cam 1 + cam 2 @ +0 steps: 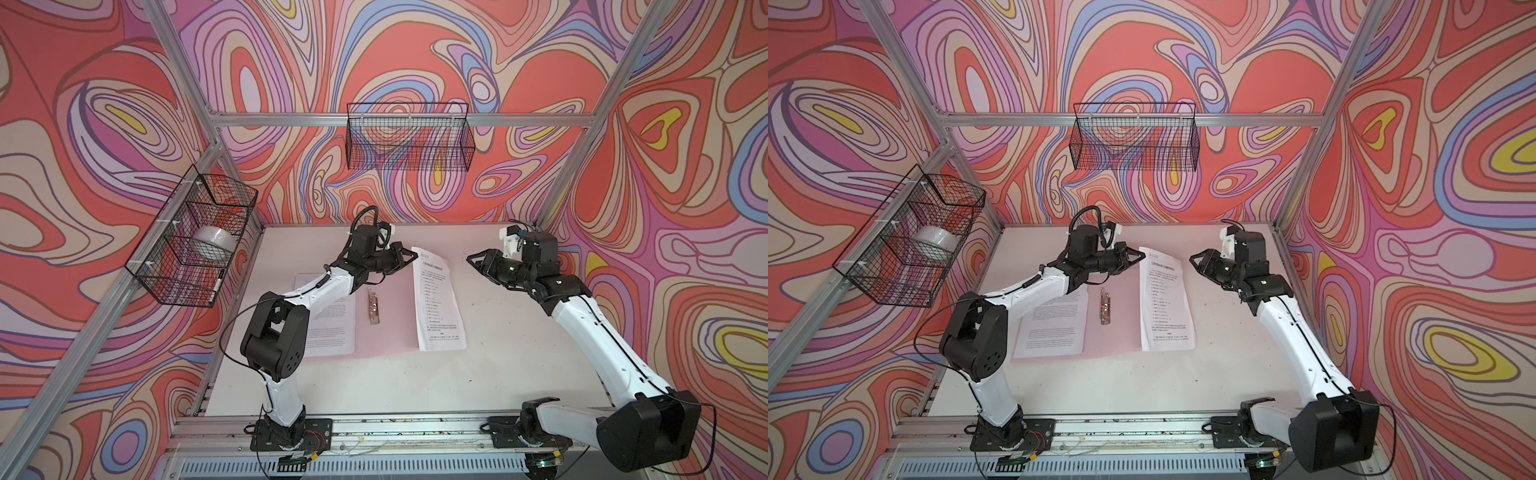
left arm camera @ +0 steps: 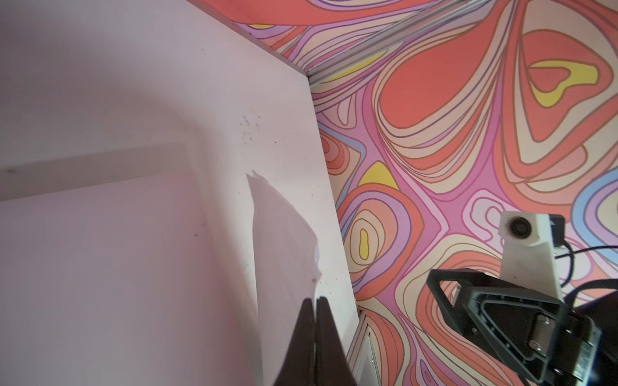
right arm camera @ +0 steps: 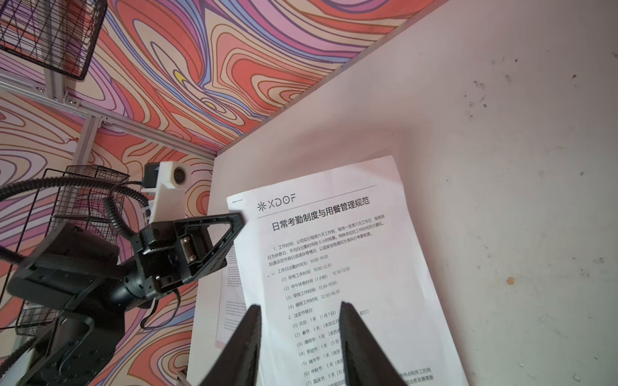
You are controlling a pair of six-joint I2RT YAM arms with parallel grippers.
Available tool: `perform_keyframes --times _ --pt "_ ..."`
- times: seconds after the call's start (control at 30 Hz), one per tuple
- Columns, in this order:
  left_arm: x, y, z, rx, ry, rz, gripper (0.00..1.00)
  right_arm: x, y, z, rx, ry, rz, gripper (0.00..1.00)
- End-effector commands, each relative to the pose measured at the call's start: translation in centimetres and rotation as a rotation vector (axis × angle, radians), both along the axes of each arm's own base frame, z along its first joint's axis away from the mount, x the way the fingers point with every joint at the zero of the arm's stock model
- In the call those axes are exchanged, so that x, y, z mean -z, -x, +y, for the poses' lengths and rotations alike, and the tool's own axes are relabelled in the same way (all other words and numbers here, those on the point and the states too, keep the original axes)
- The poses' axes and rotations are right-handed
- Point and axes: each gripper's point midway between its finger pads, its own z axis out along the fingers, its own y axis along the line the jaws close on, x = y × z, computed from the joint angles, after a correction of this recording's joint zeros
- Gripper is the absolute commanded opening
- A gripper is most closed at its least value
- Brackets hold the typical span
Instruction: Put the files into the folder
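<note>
Lying open and flat on the white table (image 1: 374, 386), a pale pink folder (image 1: 390, 328) shows its metal clip (image 1: 372, 309) along the middle. A printed sheet (image 1: 332, 328) rests on its left half, partly under the left arm. A headed sheet (image 1: 440, 307) is held up at the folder's right side, its far corner pinched in the closed left gripper (image 1: 413, 258). The right gripper (image 1: 469, 259) hangs near that sheet's far end, jaws partly apart, empty.

Left gripper (image 2: 315, 299), jaws pressed together on the edge of 1 white sheet (image 2: 284, 240), whose corner stands lifted off the white table (image 2: 234, 83). Pale-pink folder (image 2: 100, 267) lies alongside. The right gripper (image 2: 434, 284) is seen against the patterned wall (image 2: 434, 100).
</note>
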Motion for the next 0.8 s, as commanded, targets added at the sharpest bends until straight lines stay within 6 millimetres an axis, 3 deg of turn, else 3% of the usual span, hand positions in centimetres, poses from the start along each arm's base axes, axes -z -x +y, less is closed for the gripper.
perform_keyframes --times 0.0,0.17,0.23,0.5,0.77 --pt "0.0 0.2 0.4 0.027 -0.055 -0.073 0.0 0.5 -0.1 1.3 -0.036 -0.016 0.007 0.41" --pt "3.4 -0.4 0.9 0.049 -0.125 -0.062 0.0 1.2 0.2 5.8 -0.121 0.057 0.011 0.43" --pt "4.5 -0.7 1.1 0.065 -0.13 -0.049 0.0 1.9 0.0 6.6 -0.135 0.052 0.028 0.43" --pt "8.6 -1.9 3.0 0.077 -0.206 -0.006 0.0 3.9 -0.8 7.3 -0.133 0.066 0.063 0.43" --pt "12.7 -2.6 5.4 0.063 -0.451 -0.028 0.0 5.6 -1.4 7.9 -0.139 0.076 0.097 0.43"
